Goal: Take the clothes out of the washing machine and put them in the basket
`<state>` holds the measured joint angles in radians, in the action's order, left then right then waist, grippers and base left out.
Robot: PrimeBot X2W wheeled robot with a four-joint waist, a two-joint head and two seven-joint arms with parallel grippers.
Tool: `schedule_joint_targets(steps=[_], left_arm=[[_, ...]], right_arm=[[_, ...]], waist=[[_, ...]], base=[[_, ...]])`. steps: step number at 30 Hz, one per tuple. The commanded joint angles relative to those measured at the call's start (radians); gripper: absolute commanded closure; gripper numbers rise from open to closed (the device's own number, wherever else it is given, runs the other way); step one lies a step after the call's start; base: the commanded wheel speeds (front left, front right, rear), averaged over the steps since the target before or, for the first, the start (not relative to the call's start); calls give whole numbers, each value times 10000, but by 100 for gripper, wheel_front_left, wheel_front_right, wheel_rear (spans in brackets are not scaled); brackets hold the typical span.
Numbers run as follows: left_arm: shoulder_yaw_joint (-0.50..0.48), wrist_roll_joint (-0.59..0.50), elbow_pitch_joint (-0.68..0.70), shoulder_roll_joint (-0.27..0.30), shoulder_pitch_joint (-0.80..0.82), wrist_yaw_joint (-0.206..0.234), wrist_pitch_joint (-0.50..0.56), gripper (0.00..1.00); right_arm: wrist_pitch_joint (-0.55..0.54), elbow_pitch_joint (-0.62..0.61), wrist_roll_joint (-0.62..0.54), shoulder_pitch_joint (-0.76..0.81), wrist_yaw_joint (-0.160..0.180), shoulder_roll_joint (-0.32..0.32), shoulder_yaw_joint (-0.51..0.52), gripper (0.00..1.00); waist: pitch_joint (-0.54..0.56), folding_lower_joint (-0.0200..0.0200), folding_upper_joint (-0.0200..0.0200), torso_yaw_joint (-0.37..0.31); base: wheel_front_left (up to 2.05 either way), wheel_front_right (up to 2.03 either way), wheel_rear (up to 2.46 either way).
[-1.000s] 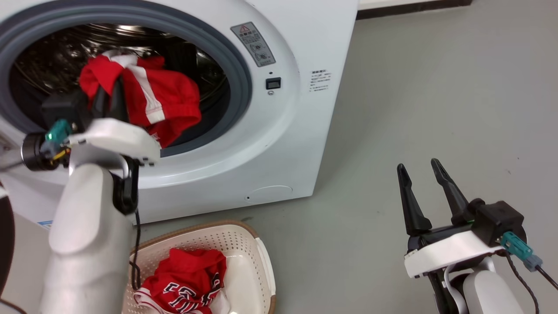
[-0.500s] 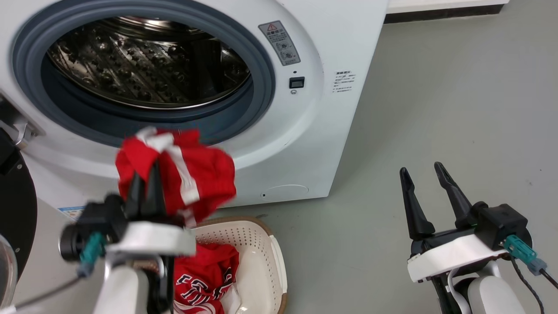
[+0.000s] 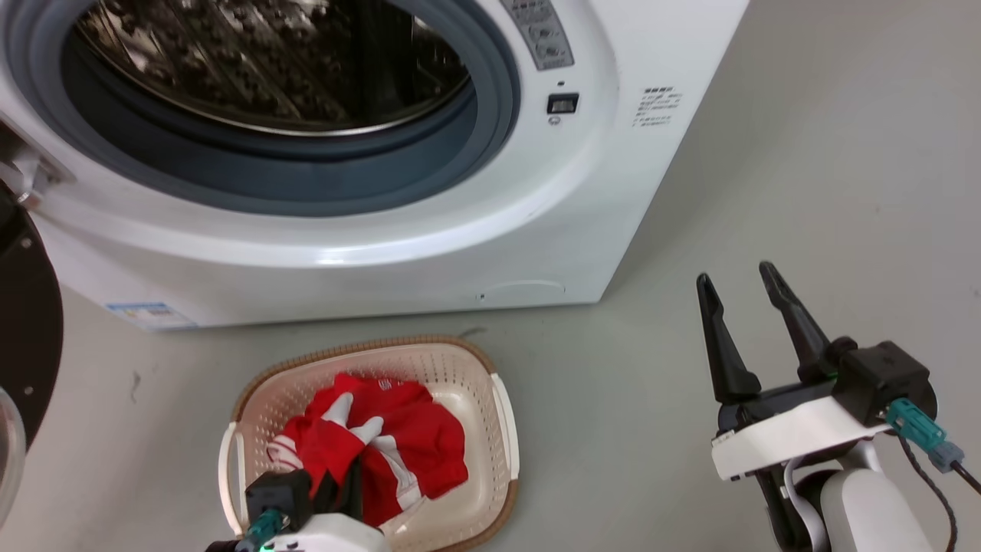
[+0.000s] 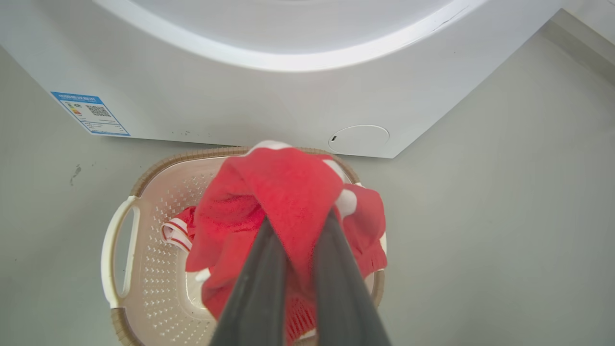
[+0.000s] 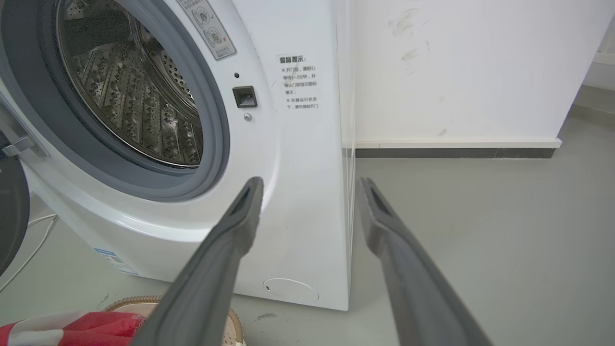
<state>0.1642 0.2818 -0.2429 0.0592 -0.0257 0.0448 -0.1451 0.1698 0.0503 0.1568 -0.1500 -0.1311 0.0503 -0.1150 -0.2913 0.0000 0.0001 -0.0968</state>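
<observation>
The washing machine (image 3: 536, 215) stands with its door open, and the steel drum (image 3: 268, 69) shows bare metal. On the floor in front sits the cream basket (image 3: 502, 429) with red and white clothes (image 3: 418, 437) heaped in it. My left gripper (image 3: 343, 469) is low over the basket, shut on a red garment (image 4: 283, 187) that drapes over its fingertips above the basket's rim (image 4: 115, 250). To the right, my right gripper (image 3: 736, 280) hangs open over bare floor, holding nothing. In the right wrist view its fingers (image 5: 240, 226) frame the machine's front corner (image 5: 307, 144).
The black-rimmed door (image 3: 23, 337) hangs open at the far left. Grey floor (image 3: 805, 153) spreads to the right of the machine. A white wall with a dark skirting (image 5: 456, 153) stands behind, and a white cable (image 5: 29, 240) lies on the floor at the left.
My left gripper has drawn the red garment out of the drum and lowered it over the basket. The head camera has tilted down. The right gripper stays open in place.
</observation>
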Motion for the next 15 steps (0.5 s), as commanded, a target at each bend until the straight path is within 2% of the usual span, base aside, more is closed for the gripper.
schedule_joint_targets(steps=[1, 15], left_arm=[[31, 21, -388, 1, 418, -34, -140, 100], [650, 251, -5743, -67, 4300, -492, -669, 100]], right_arm=[[40, -47, -16, -172, 5, -3, -49, 0], [325, 65, 88, -1172, 5, -3, -364, 0]], waist=[[-391, 0, -1, 51], [-2694, 0, -1, -386]], base=[[0, 0, 0], [0, 0, 0]])
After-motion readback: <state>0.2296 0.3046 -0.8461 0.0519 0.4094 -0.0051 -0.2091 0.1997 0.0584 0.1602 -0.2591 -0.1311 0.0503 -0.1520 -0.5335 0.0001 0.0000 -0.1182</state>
